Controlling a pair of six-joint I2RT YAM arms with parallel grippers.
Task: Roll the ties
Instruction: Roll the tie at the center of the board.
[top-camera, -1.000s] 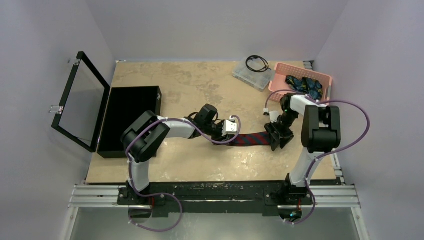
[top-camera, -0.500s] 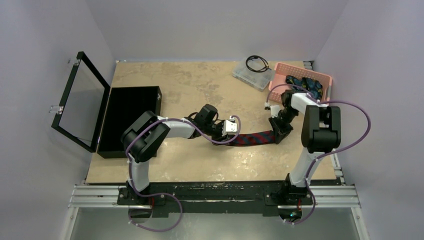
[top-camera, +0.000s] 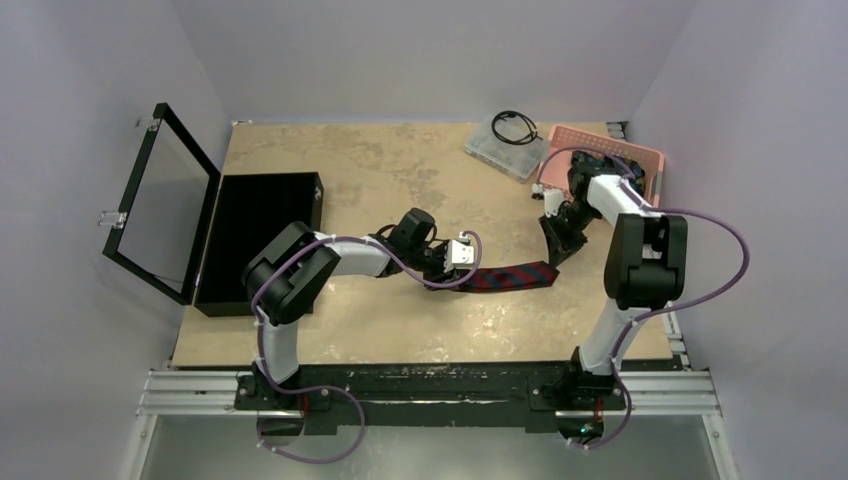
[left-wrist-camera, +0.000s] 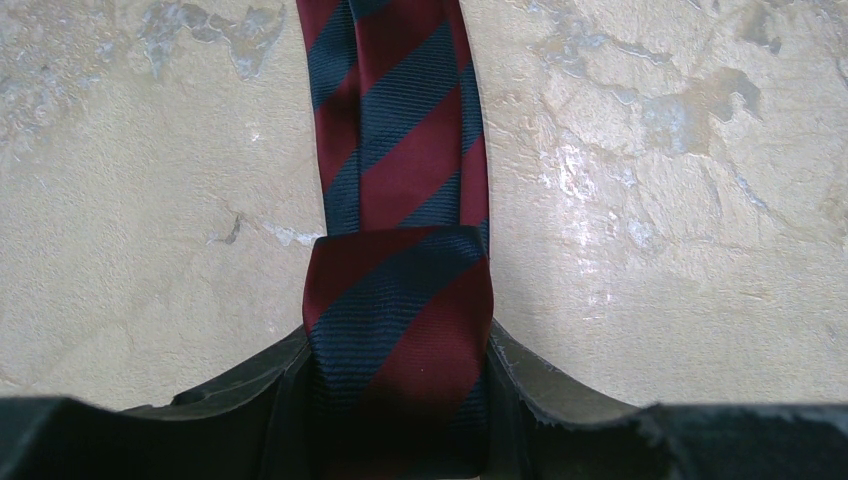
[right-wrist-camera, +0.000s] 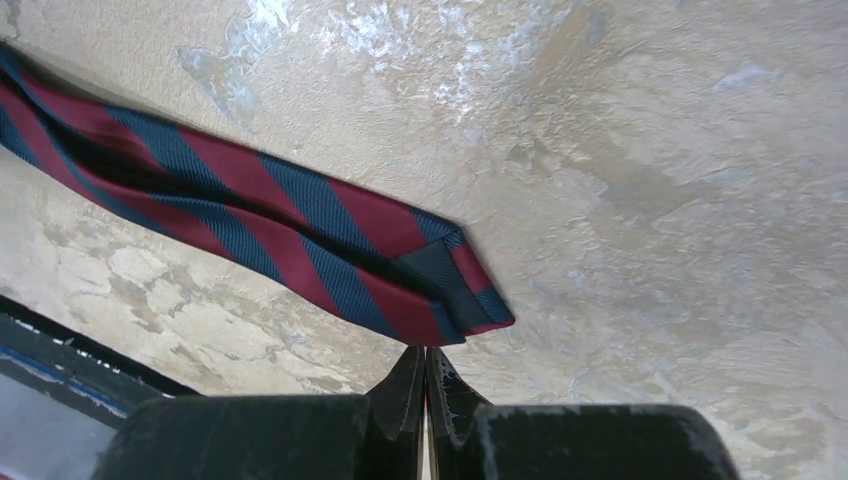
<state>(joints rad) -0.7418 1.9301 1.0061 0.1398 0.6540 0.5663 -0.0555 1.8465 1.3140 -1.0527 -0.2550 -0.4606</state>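
A maroon tie (top-camera: 515, 276) with navy diagonal stripes lies flat across the middle of the table. Its left end is folded over into a short roll (left-wrist-camera: 400, 310), and my left gripper (left-wrist-camera: 398, 345) is shut on that roll, one finger (left-wrist-camera: 280, 372) pressing each side. The tie's pointed right end (right-wrist-camera: 440, 290) rests loose on the table. My right gripper (right-wrist-camera: 426, 365) hovers just past that tip, shut with nothing between its fingers; in the top view my right gripper (top-camera: 556, 243) is behind the tie's end. Dark blue and teal ties (top-camera: 608, 170) lie in the pink basket (top-camera: 645, 154).
A black box (top-camera: 255, 240) with its lid (top-camera: 165, 205) swung open stands at the left. A clear plastic container (top-camera: 500, 155) with a coiled black cable (top-camera: 514, 127) on it sits at the back, next to the basket.
My right gripper has closed and drawn back from the tie's right end toward the basket, leaving that end lying flat. The left gripper and its roll have stayed put.
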